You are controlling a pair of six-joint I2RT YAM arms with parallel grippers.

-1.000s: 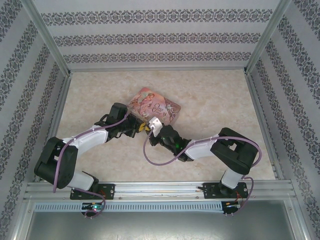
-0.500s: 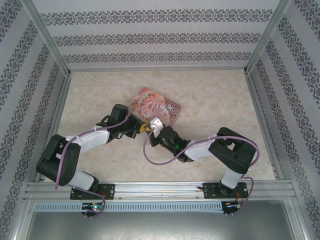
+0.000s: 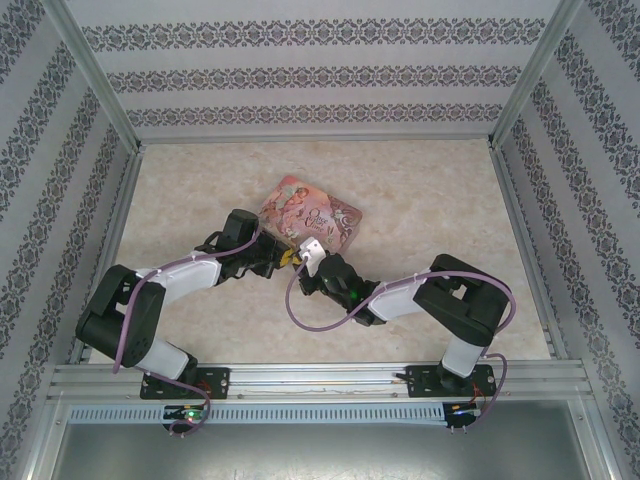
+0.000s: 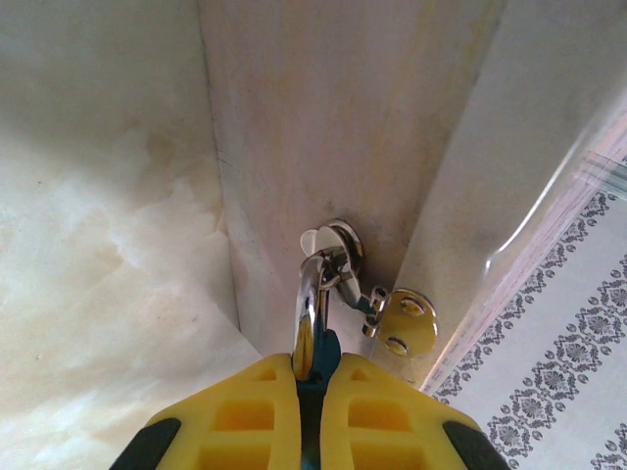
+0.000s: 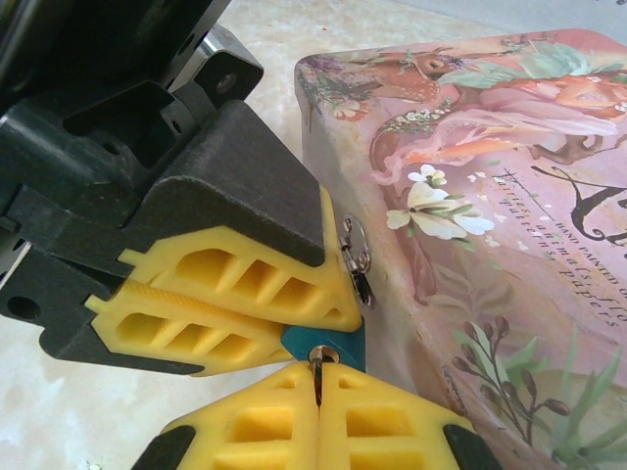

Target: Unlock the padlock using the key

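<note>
The left gripper (image 4: 315, 384) is clenched on the teal body of the padlock (image 4: 323, 351), which is pinched between the yellow fingertips just beside the side wall of the pink illustrated box (image 5: 509, 245). The right gripper (image 5: 318, 392) is clamped on the key (image 5: 315, 370), whose dark blade is held between the pads with its tip at the keyhole in the padlock face turned toward it. How deeply it is seated cannot be told. The padlock is judged to be light, stiff and smooth, so it may be expected to twist within the soft pads once torque is applied. It is best taken across the flat sides of its body, as it is taken here, with the shackle (image 4: 308, 294) left free. The key is judged thin and easily levered askew, so it should be gripped close to the lock and turned about its own axis. In the left wrist view the silvery shackle is seen rising from the body and passing through a small metal hasp (image 4: 338, 250) on the box, with a round latch plate (image 4: 409, 321) beside it. The meeting of key and keyhole, hidden there behind the fingers, is supplied by the right wrist view. From overhead the two arms are seen converging at the near edge of the box on the marbled table (image 3: 430, 190), though lock and key are too small to be made out there.
</note>
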